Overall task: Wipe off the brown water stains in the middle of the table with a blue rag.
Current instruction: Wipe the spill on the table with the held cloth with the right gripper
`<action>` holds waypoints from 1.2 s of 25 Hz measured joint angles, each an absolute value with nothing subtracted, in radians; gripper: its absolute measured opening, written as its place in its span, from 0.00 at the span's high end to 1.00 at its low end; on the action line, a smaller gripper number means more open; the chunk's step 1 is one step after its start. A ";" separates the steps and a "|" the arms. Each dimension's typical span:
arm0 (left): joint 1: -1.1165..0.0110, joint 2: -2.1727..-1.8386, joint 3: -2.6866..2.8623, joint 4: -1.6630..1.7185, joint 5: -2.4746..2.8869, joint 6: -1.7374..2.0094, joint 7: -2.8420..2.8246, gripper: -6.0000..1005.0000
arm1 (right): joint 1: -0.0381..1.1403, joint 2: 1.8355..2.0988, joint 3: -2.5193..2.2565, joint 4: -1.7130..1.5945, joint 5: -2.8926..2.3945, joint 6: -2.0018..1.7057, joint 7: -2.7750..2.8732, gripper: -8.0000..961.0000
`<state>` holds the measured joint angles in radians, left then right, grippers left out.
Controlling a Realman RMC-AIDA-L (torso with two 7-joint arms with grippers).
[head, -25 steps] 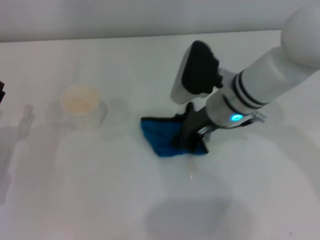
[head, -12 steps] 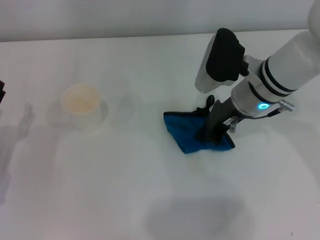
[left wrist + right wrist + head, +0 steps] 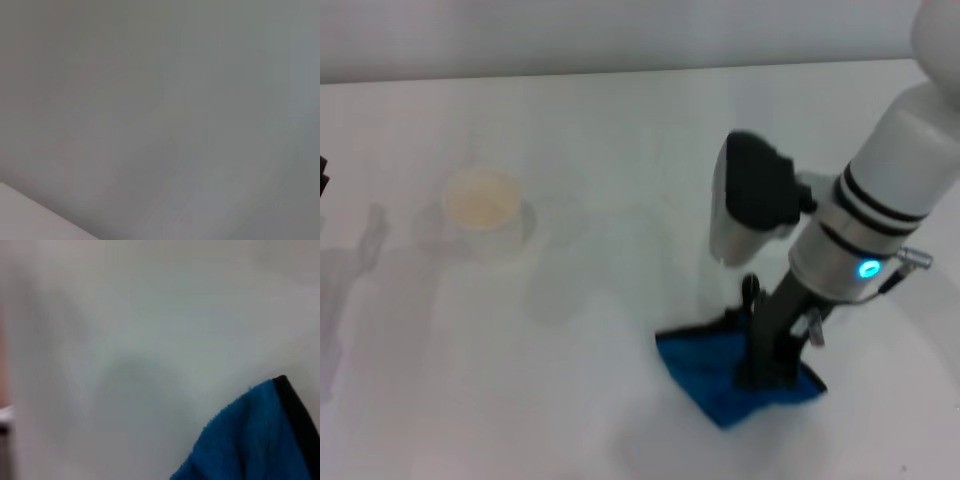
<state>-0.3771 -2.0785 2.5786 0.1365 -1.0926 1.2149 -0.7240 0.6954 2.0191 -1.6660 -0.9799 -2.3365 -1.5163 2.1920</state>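
My right gripper [image 3: 761,376] stands nearly upright at the front right of the white table [image 3: 620,140], shut on the blue rag [image 3: 705,372] and pressing it onto the surface. The rag spreads out to the left of the dark fingers [image 3: 756,340], with its black edging along the back. In the right wrist view a corner of the blue rag [image 3: 255,440] with black edging shows against the table. I cannot make out the brown water stains on the white surface. Only a dark sliver of my left gripper [image 3: 323,176] shows at the far left edge.
A white paper cup [image 3: 482,208] with pale contents stands at the left middle of the table. Grey shadows lie along the left side and near the front edge. The left wrist view shows only blank grey surface.
My right gripper has dragged the blue rag first to the right, then toward the front edge of the table. The cup and the left arm have not moved.
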 joint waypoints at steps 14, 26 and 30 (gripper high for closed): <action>-0.382 -2.078 2.579 0.137 -1.095 1.215 -0.724 0.11 | 0.695 2.025 -1.759 -0.968 -2.238 -1.268 2.201 0.93; -0.382 -2.080 2.579 0.137 -1.107 1.215 -0.724 0.11 | 0.698 2.014 -1.657 -0.875 -2.302 -1.065 2.201 0.91; -0.381 -2.080 2.579 0.136 -1.108 1.215 -0.724 0.11 | 0.682 2.015 -1.588 -0.866 -2.311 -1.012 2.202 0.89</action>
